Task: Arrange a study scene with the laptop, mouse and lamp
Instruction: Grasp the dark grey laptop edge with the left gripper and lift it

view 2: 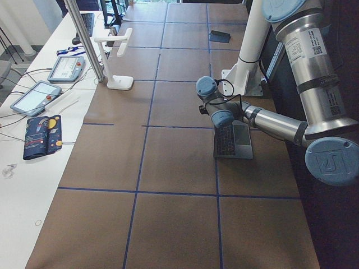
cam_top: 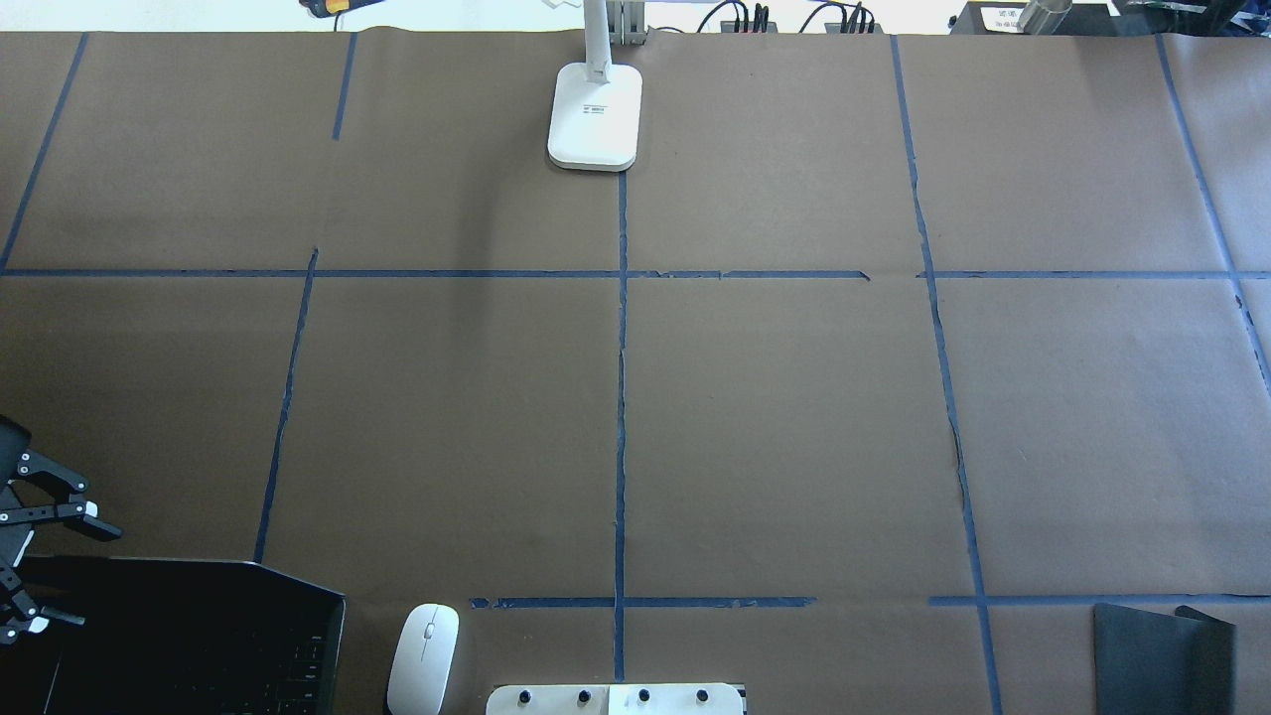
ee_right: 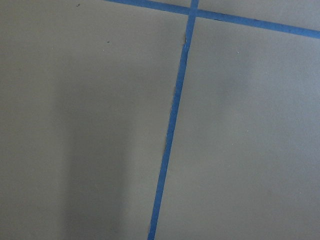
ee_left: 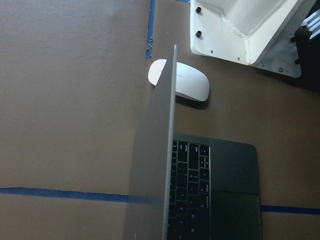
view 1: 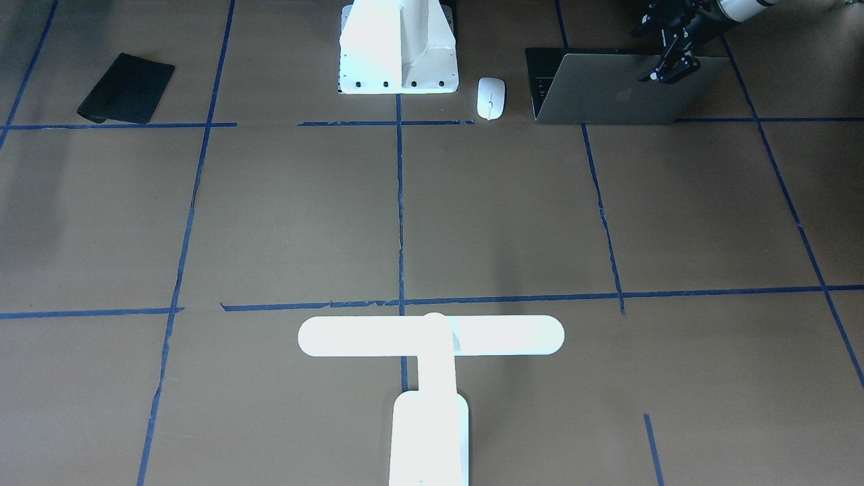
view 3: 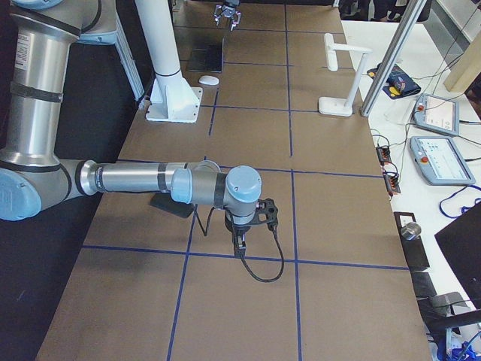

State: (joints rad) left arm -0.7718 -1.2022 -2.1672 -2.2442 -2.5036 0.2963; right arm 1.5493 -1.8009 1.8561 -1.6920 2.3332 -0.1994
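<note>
The dark-grey laptop [view 1: 621, 88] stands open at the near left of the table, also in the overhead view [cam_top: 199, 636] and the left wrist view [ee_left: 160, 165]. My left gripper [view 1: 658, 52] [cam_top: 65, 571] is open, with one finger on each side of the lid's top edge. The white mouse [view 1: 491, 98] [cam_top: 424, 658] [ee_left: 185, 86] lies beside the laptop. The white T-shaped lamp [view 1: 432, 337] [cam_top: 596, 114] stands at the far middle. My right gripper [view 3: 252, 222] hovers well above bare table; I cannot tell whether it is open or shut.
A flat black pad [view 1: 126, 88] [cam_top: 1162, 655] lies at the near right. The white bolted pedestal [view 1: 398, 47] [cam_top: 616, 698] stands at the near middle, next to the mouse. Teach pendants [view 3: 440, 162] lie on the side bench beyond the far edge.
</note>
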